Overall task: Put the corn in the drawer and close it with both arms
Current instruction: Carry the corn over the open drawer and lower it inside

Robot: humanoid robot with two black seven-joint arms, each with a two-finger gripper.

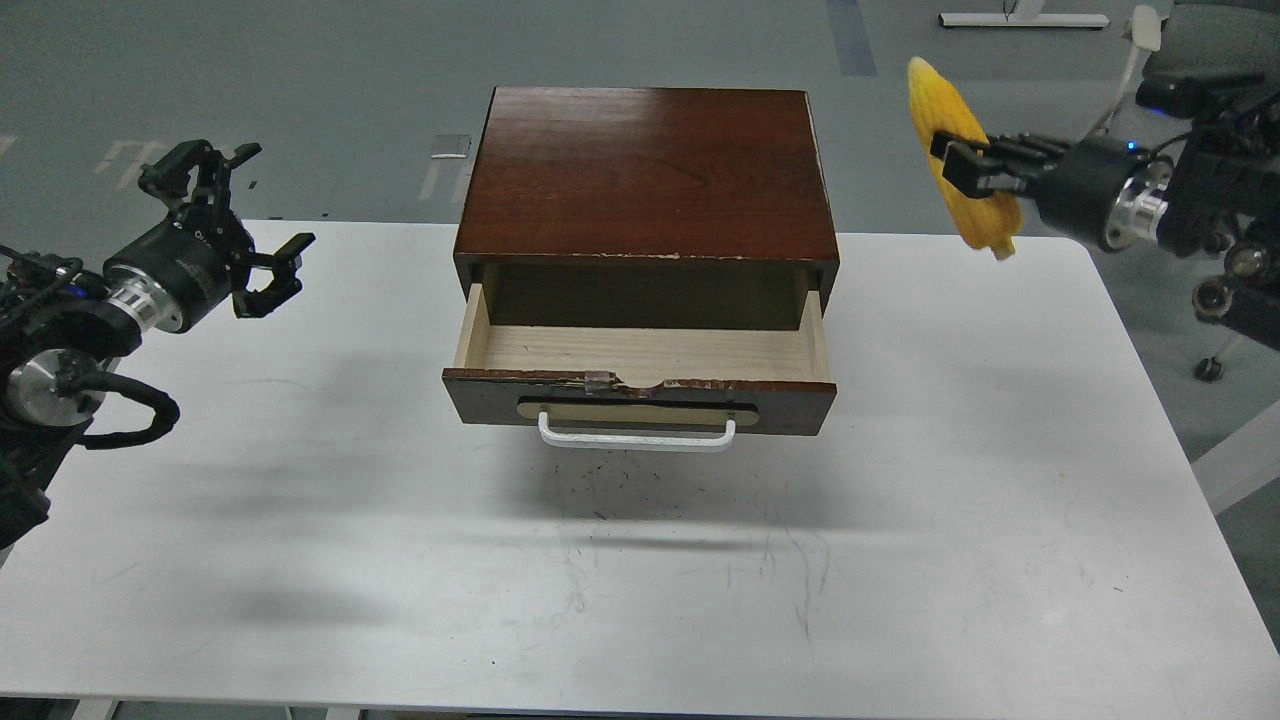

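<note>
Jaws of the right gripper (950, 165) clamp the corn (960, 160) mid-cob, held upright in the air right of the open drawer (640, 385); the left gripper (245, 225) hangs spread and empty above the tabletop (400, 560).

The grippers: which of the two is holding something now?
The right gripper. It is shut on the corn, held in the air to the right of the drawer. The left gripper is open and empty.

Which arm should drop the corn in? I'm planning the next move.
Right. The right gripper already holds the corn, raised right of the open, empty drawer. The left gripper is open and empty.
</note>
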